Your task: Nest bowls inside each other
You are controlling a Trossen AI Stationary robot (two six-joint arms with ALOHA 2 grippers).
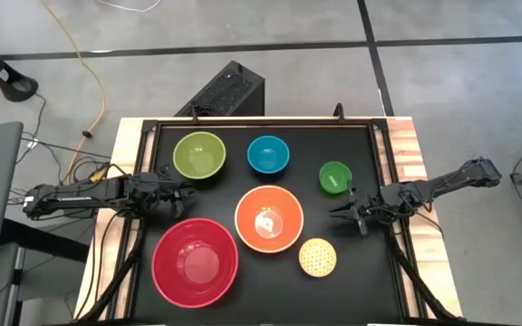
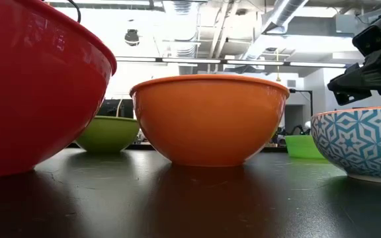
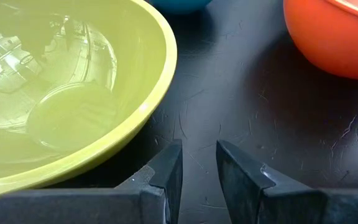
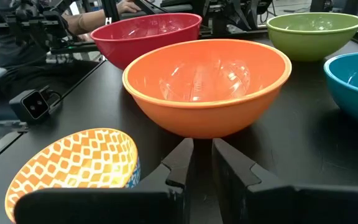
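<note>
Six bowls stand apart on their bases on the black table [image 1: 370, 281]. They are red [image 1: 195, 261], orange [image 1: 269, 218], lime green [image 1: 198, 155], blue [image 1: 267, 154], small bright green [image 1: 334, 177] and small patterned yellow [image 1: 317, 256]. My left gripper [image 1: 187, 192] hovers low between the lime green bowl [image 3: 61, 93] and the red one, its fingers a little apart with nothing between them. My right gripper [image 1: 338, 212] is at the table's right. It points at the orange bowl [image 4: 207, 84], with the patterned bowl [image 4: 73, 162] beside it. Its fingers are slightly apart and hold nothing.
Wooden boards [image 1: 415, 154] flank the black table on both sides. A small camera [image 4: 33, 104] sits at the table's near edge. A person's arm [image 4: 92, 20] shows beyond the table. Bare table lies between the bowls.
</note>
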